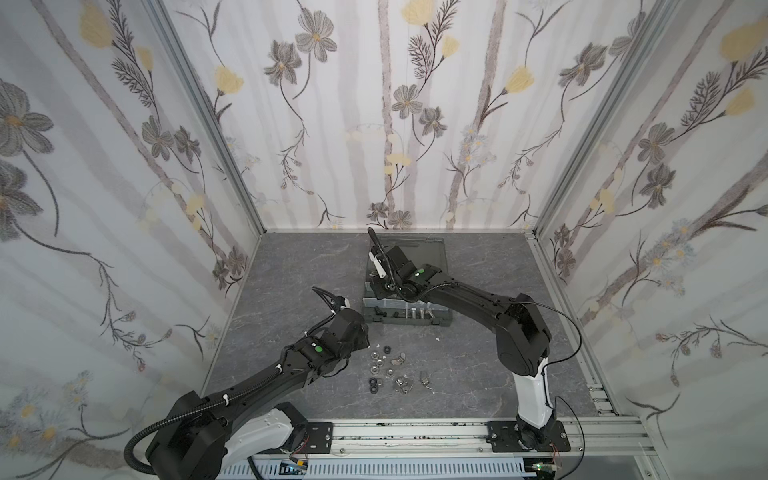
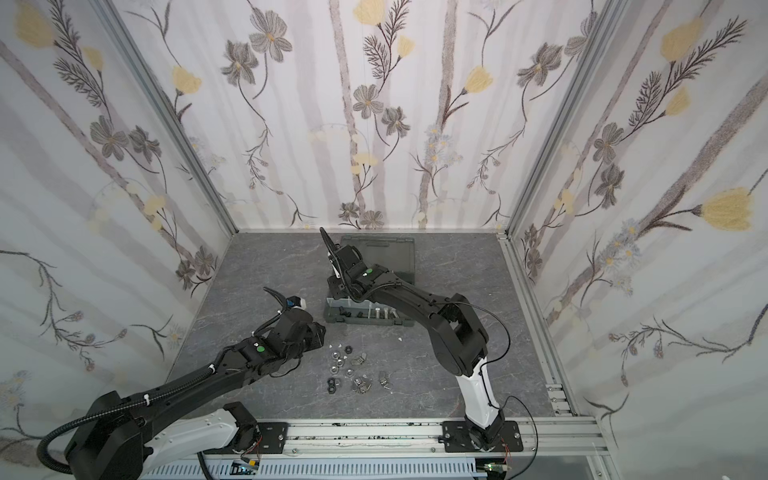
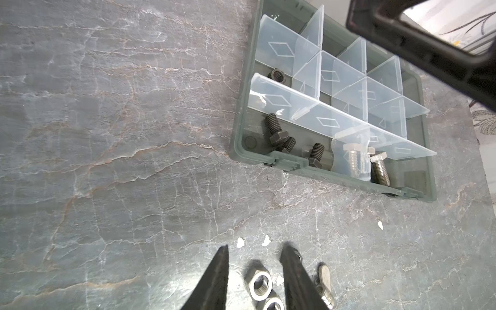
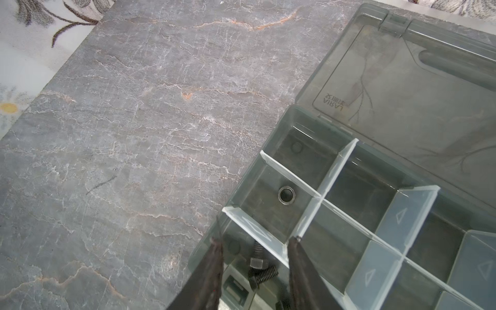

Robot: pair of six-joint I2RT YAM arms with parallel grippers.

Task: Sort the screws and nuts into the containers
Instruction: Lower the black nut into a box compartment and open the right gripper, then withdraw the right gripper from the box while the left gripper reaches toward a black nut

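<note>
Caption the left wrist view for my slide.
Open left gripper straddling a silver hex nut; organiser case holds black screws and silver bolts.

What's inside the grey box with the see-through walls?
In the box, black screws lie in one corner, silver bolts past the next divider, and one black nut in another row. The right arm covers part of the box, so some cells are hidden.

Floral-papered walls [image 1: 395, 124] with aluminium corner posts [image 1: 210, 116] around a grey marbled tabletop [image 1: 291, 270]

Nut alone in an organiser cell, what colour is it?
The nut is black; right wrist view shows it best.
</note>
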